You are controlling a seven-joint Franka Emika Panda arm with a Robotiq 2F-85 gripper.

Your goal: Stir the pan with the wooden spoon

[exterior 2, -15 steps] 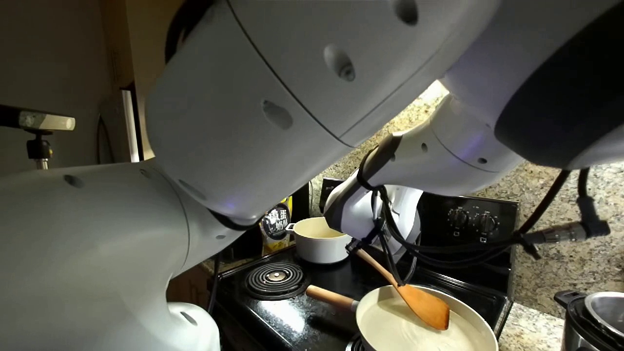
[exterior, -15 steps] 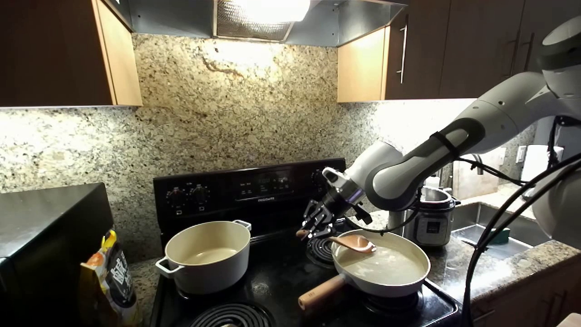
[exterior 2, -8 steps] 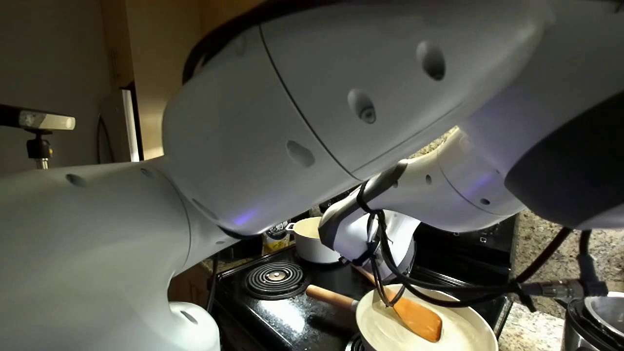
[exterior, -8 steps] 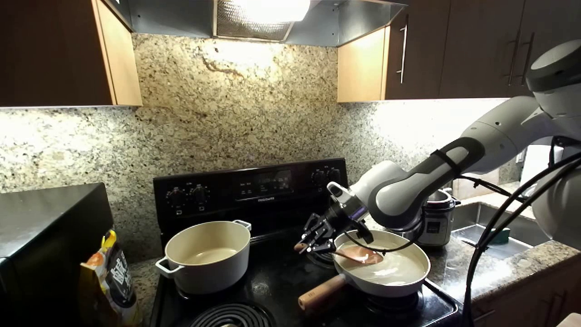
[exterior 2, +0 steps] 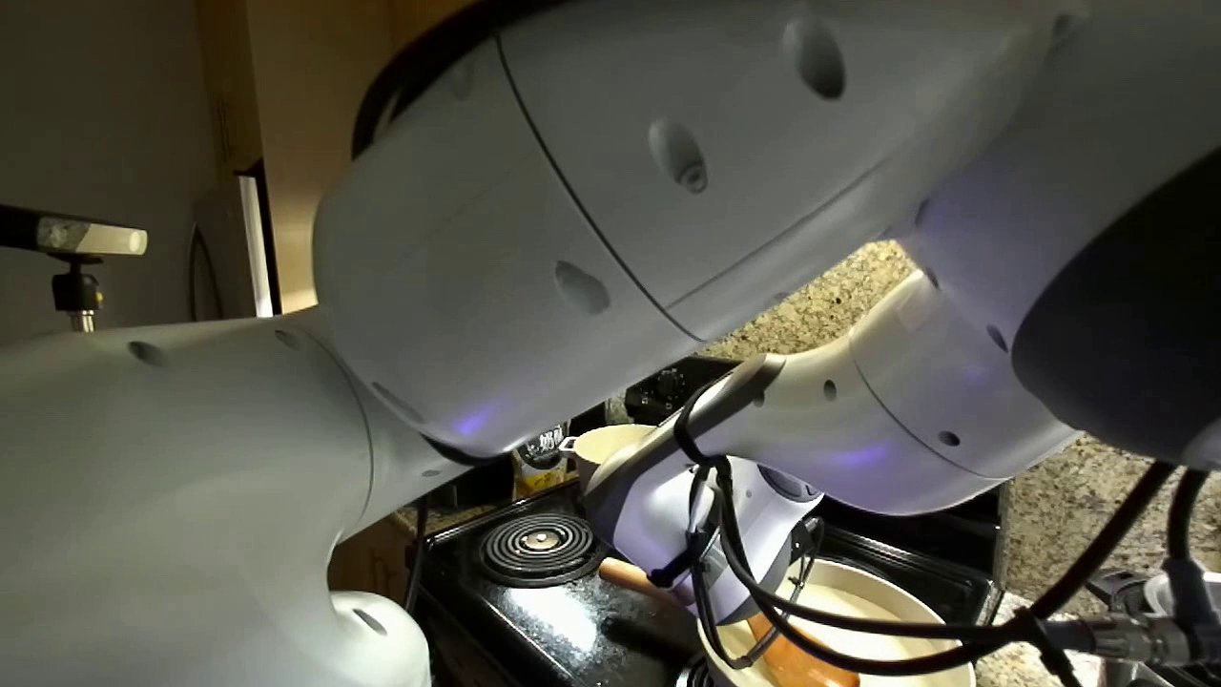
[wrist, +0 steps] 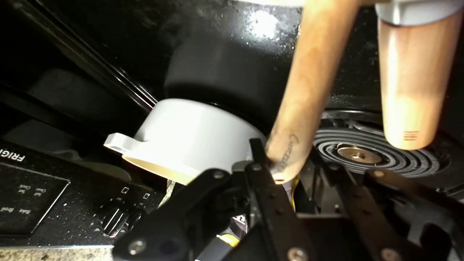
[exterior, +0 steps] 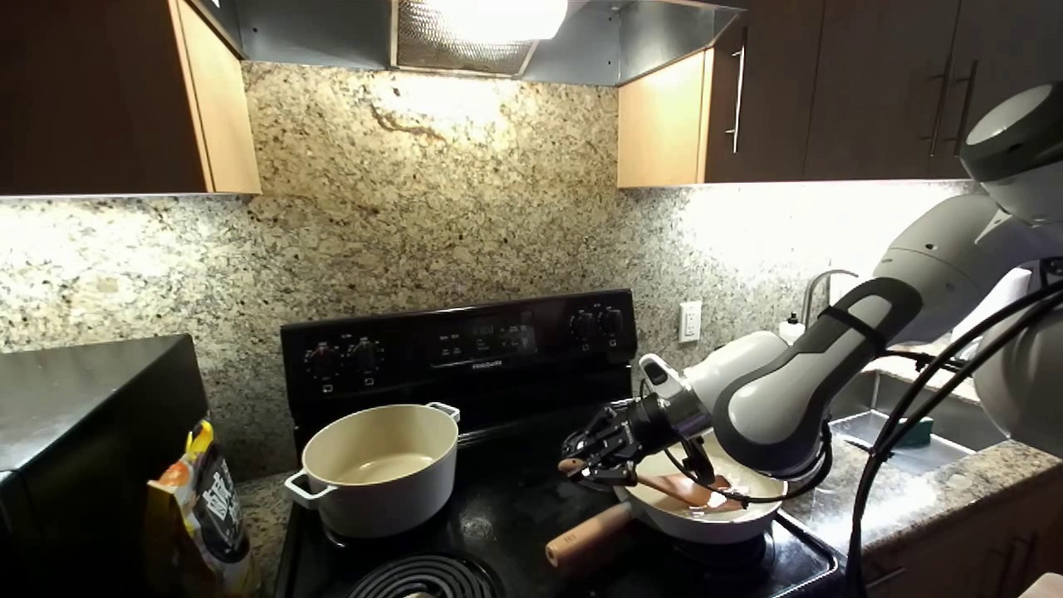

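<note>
The pan (exterior: 706,529), pale inside with a light-wood handle (exterior: 591,534), sits on the stove's right-hand burner in an exterior view. It also shows, partly covered by the arm and cables, in an exterior view (exterior 2: 882,599). My gripper (exterior: 596,472) is shut around the handle end of the wooden spoon (exterior: 685,490), beyond the pan's rim. The spoon slants down over the rim and its head lies low inside the pan; exact contact with the bottom is unclear. The wrist view shows the spoon's handle (wrist: 311,79) between the fingers (wrist: 286,165), with the pan's handle (wrist: 417,87) beside it.
A deeper cream two-handled pot (exterior: 378,477) stands on the stove's back left. A food bag (exterior: 212,511) and a black box-shaped appliance (exterior: 91,415) are left of the stove. Arm cables (exterior 2: 858,620) hang low over the pan. A bare coil burner (exterior 2: 542,549) lies at the front.
In an exterior view the gripper has moved right and down, and the spoon's head has moved right and toward the pan's near side. The pan stays in place.
</note>
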